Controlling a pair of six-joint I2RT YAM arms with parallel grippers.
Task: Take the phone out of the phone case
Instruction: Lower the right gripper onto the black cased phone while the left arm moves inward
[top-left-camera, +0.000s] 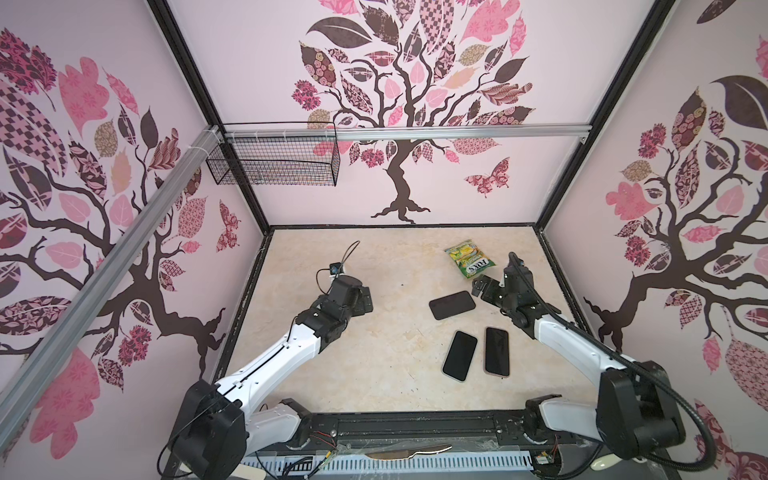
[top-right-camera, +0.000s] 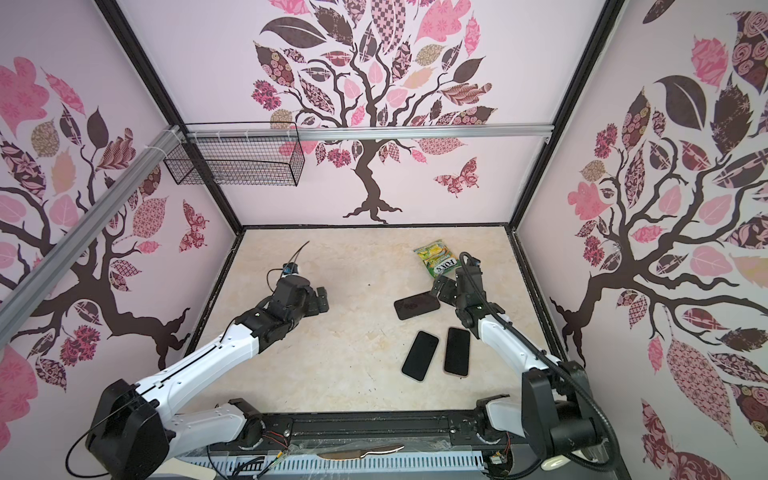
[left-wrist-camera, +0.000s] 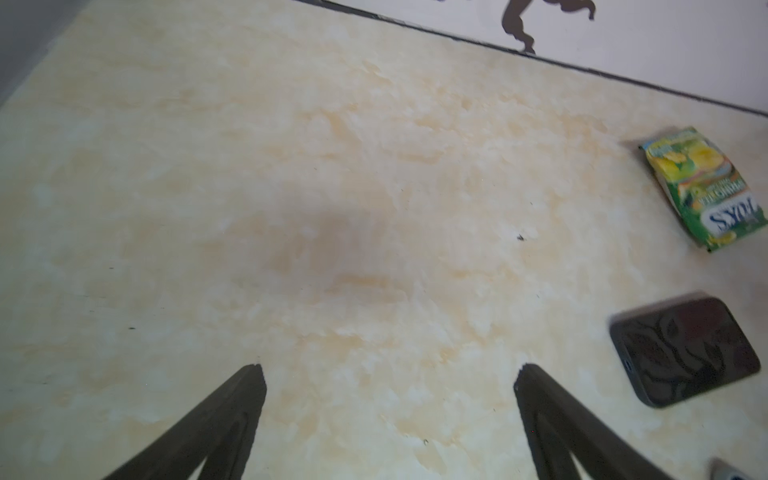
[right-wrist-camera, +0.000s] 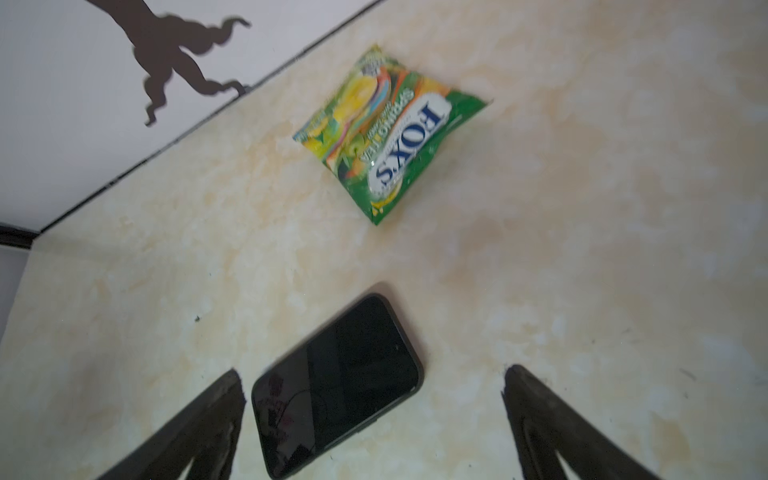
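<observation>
A phone with a black screen in a dark phone case lies flat, face up, on the marble-look table right of centre. My right gripper is open just beside its right end. In the right wrist view the cased phone lies partly between the spread fingers, close to one fingertip, and my right gripper holds nothing. My left gripper is open over bare table, well left of the cased phone.
Two more dark-screened phones lie side by side nearer the front. A green snack packet lies behind the right gripper. A wire basket hangs on the back-left rail. Walls enclose the table.
</observation>
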